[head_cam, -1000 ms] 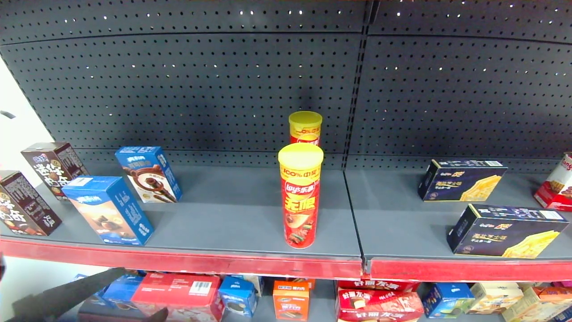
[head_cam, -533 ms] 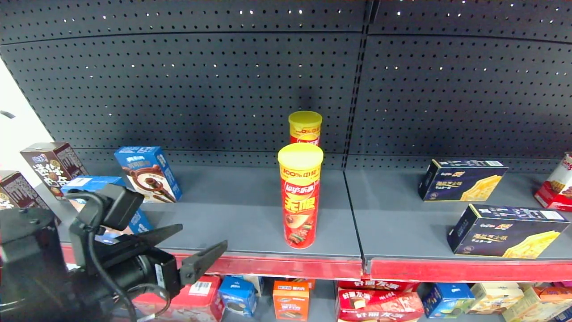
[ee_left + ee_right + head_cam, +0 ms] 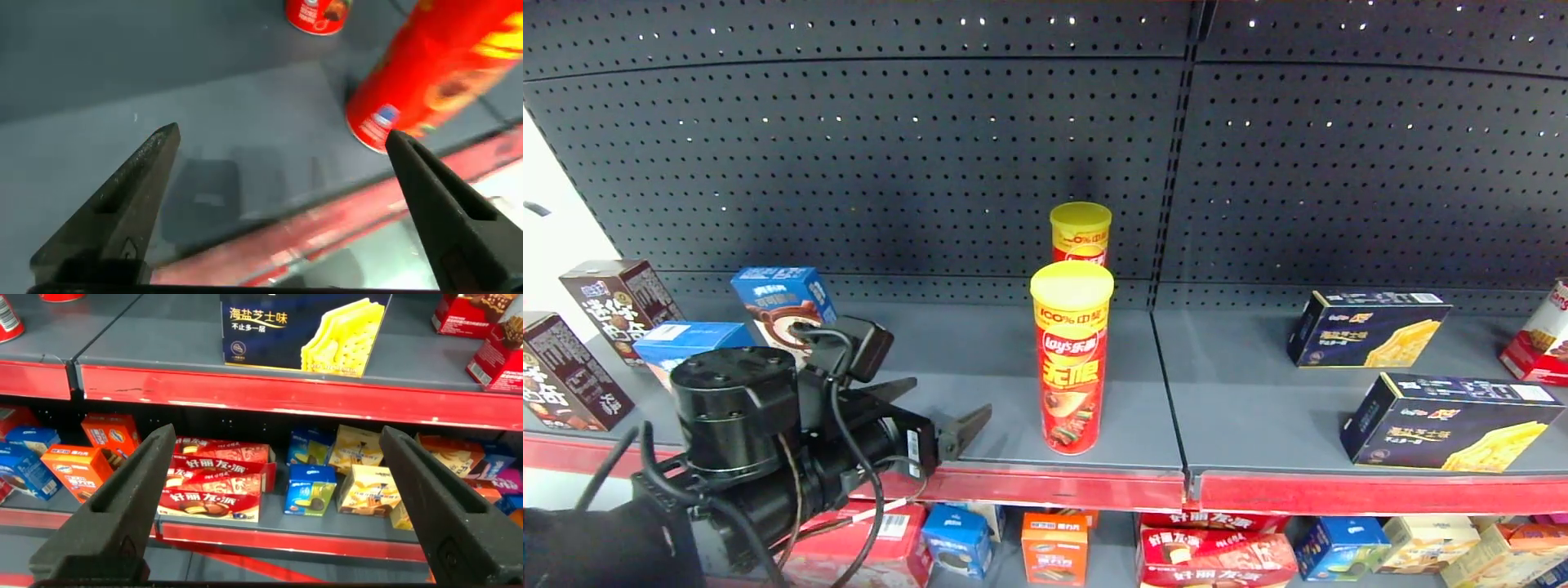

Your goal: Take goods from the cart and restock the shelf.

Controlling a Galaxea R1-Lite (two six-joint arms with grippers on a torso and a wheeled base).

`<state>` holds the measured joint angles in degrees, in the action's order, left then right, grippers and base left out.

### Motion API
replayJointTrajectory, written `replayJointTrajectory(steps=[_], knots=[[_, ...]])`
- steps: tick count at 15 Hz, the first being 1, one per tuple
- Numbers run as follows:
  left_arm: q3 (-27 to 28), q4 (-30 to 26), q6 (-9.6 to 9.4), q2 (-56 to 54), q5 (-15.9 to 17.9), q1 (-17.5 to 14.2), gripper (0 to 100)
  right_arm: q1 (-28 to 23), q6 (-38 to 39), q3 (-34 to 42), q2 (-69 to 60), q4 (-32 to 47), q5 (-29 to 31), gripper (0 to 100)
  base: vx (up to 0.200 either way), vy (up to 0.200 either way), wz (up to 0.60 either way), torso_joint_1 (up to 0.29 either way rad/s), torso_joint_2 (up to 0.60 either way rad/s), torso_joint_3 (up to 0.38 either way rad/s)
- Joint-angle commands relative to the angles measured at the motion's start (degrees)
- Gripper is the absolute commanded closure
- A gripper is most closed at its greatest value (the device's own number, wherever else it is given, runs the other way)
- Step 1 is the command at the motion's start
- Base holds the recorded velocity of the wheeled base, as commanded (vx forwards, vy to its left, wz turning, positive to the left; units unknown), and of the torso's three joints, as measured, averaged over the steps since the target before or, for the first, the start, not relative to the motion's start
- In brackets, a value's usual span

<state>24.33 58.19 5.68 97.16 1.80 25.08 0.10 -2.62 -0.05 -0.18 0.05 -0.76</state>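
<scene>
You face a dark pegboard back panel [image 3: 931, 163] pricked with light points, above a grey shelf [image 3: 988, 359] with a red front strip; white wall [image 3: 560, 241] to its left

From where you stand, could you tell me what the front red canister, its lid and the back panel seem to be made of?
Front red canister: probably a paperboard tube, glossy printed wrap.
Its lid: likely plastic, smooth, matte yellow with a moulded rim.
Back panel: apparently painted metal, dark matte grey, with regular punched holes.

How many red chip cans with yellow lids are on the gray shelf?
2. The front can stands near the shelf edge; the rear can stands directly behind it, by the pegboard.
</scene>
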Motion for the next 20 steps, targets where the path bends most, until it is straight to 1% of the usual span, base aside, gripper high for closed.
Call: replayJointTrajectory(steps=[1, 2, 3, 4, 7, 14, 20], knots=[[1.9, 1.9, -0.58, 5.9, -0.7, 0.2, 0, 0.0, 0.0, 0.0, 0.2, 0.0, 0.0, 0, 0.000, 0.000, 0.00, 0.000, 0.00, 0.000], [2.1, 2.2, -1.20, 6.3, -0.7, 0.3, 0, 0.0, 0.0, 0.0, 0.2, 0.0, 0.0, 0, 0.000, 0.000, 0.00, 0.000, 0.00, 0.000], [2.1, 2.2, -1.20, 6.3, -0.7, 0.3, 0, 0.0, 0.0, 0.0, 0.2, 0.0, 0.0, 0, 0.000, 0.000, 0.00, 0.000, 0.00, 0.000], [3.4, 2.7, -1.73, 8.3, -0.7, 0.4, 0, 0.0, 0.0, 0.0, 0.2, 0.0, 0.0, 0, 0.000, 0.000, 0.00, 0.000, 0.00, 0.000], [4.8, 5.4, -1.64, 10.3, -0.7, 0.9, 0, 0.0, -0.1, 0.0, 0.2, 0.0, 0.0, 0, 0.000, 0.000, 0.00, 0.000, 0.00, 0.000], [5.2, 5.4, -1.46, 11.2, -0.7, 4.5, 0, 0.0, -0.1, 0.0, 0.2, 0.0, -0.1, 0, 0.000, 0.000, 0.00, 0.000, 0.00, 0.000], [5.5, 5.4, -1.37, 11.4, -0.8, 4.7, 0, 0.0, -0.1, 0.0, 0.2, 0.0, -0.1, 0, 0.000, 0.000, 0.00, 0.000, 0.00, 0.000]])
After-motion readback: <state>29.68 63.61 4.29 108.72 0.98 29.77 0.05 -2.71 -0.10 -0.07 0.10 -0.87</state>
